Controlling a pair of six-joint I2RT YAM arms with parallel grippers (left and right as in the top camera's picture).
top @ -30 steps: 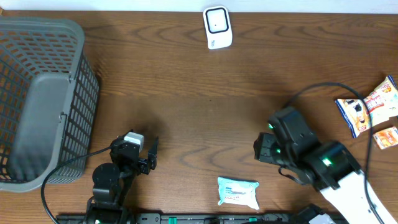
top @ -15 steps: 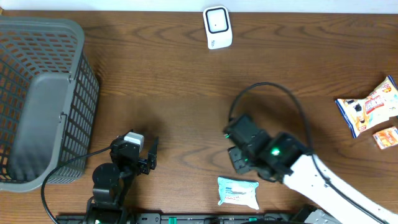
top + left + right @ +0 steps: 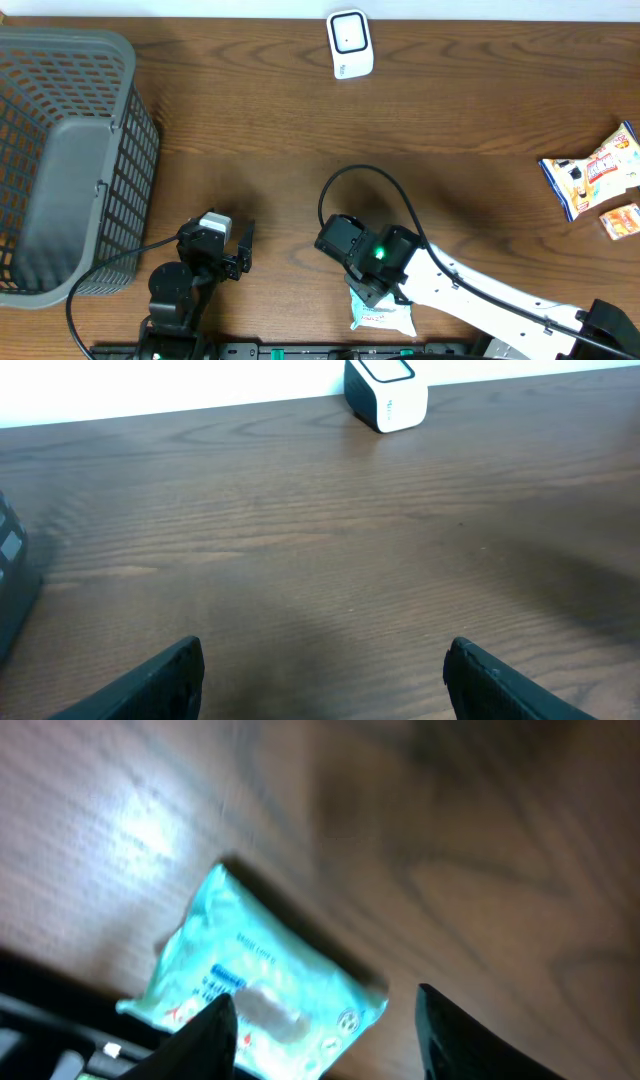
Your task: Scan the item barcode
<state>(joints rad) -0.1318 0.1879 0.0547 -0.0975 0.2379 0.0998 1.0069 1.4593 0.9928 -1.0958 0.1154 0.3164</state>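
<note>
The item, a pale turquoise wipes packet point(image 3: 390, 320), lies flat near the table's front edge. In the right wrist view the packet point(image 3: 260, 990) shows blurred, partly between and below my fingers. My right gripper point(image 3: 368, 290) hangs over the packet's upper left end. Seen from its own wrist, the right gripper point(image 3: 322, 995) is open and nothing is pinched. The white barcode scanner point(image 3: 350, 44) stands at the far middle of the table, also seen as the scanner point(image 3: 386, 393) in the left wrist view. My left gripper point(image 3: 243, 250) rests open at the front left. The left gripper point(image 3: 325, 643) has only bare wood between its fingers.
A grey mesh basket point(image 3: 130, 160) fills the left side. Snack packets point(image 3: 590, 180) and a small orange packet point(image 3: 622, 220) lie at the right edge. The right arm's cable point(image 3: 360, 175) loops over the table's middle.
My right arm has swept left and toward the front, from the right side of the table to above the wipes packet. The left arm has not moved.
</note>
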